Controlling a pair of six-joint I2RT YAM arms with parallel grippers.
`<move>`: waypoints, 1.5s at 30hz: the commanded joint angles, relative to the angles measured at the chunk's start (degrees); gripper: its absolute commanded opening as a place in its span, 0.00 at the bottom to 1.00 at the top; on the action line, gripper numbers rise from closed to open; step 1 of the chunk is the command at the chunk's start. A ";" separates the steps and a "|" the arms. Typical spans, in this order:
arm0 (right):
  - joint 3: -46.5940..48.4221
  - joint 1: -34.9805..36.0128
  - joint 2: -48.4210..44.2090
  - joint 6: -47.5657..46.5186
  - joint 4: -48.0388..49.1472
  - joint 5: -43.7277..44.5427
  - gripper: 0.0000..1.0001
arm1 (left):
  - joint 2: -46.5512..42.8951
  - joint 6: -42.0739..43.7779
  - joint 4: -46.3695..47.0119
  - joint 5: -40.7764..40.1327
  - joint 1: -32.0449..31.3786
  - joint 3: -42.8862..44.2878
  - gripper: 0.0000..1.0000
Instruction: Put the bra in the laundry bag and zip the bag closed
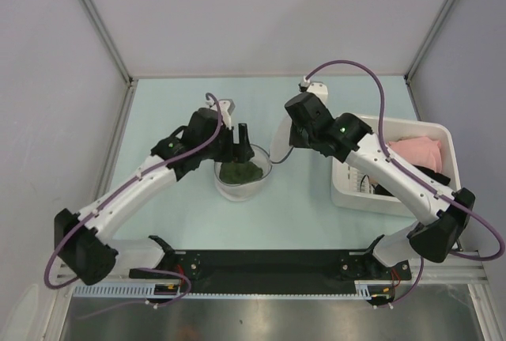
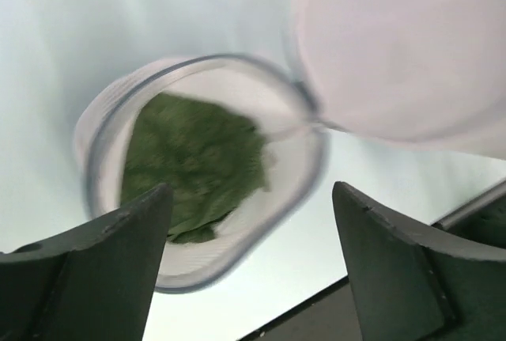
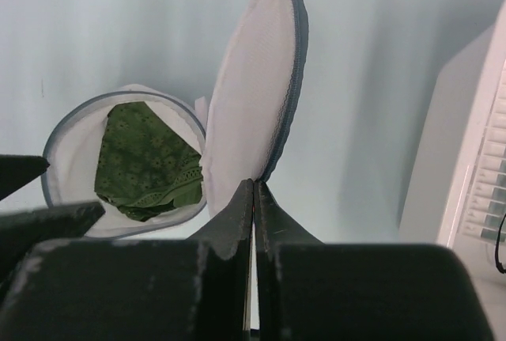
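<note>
1. The laundry bag (image 1: 236, 191) is sitting open on the pale table (image 1: 174, 222), near the middle, in front of both arms.
2. The bra (image 1: 240, 172) is lying bunched inside the bag's round base. It is covering much of the floor, with white mesh showing around it on every side.
3. The bag's round flap (image 3: 253, 104) is standing up on edge at the right side of the base, touching the base's rim.
4. The right gripper (image 3: 254, 189) is pinching the lower edge of the flap. Its fingers are pressing tight together on the gray zipper rim.
5. The left gripper (image 2: 251, 198) is hovering above the bag with its fingers spread wide, grasping nothing. Its wrist view is blurring, yet the bra is showing plainly below, on the left finger's side.
6. A white bin (image 1: 352, 195) is standing to the right of the bag, apart from it. A pink garment (image 1: 417, 151) is lying inside, and the right arm is reaching across the bin.
</note>
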 commanded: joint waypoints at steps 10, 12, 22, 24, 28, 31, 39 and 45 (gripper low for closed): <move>5.31 0.06 0.96 8.24 -4.06 -6.29 0.00 | -4.66 11.05 37.27 -17.28 -23.50 -12.02 0.99; 5.57 0.06 0.69 8.59 -3.89 -7.52 0.00 | -1.84 10.88 37.80 -19.12 -23.50 -10.36 0.99; 3.65 0.41 -1.41 11.22 -3.01 -11.92 0.00 | 2.13 6.59 35.08 -21.68 -21.66 -6.31 0.42; 3.03 0.32 -2.03 11.05 -1.87 -13.32 0.00 | 1.33 4.73 34.29 -20.02 -20.26 -7.54 0.23; 1.97 -3.09 -3.44 9.65 -0.63 -18.32 0.30 | -3.66 -0.80 34.28 -17.46 -18.15 -11.04 0.05; 0.84 -5.56 -4.66 7.45 0.16 -21.23 0.45 | -8.58 -5.53 34.28 -16.32 -16.56 -15.78 0.04; -12.51 -7.85 -8.63 7.52 12.01 -36.07 0.84 | -19.23 -21.01 28.57 -14.91 -10.41 -24.67 0.00; -27.97 -7.07 -7.83 20.35 32.92 -47.25 0.85 | -27.22 -35.85 29.62 -16.66 -8.30 -33.02 0.00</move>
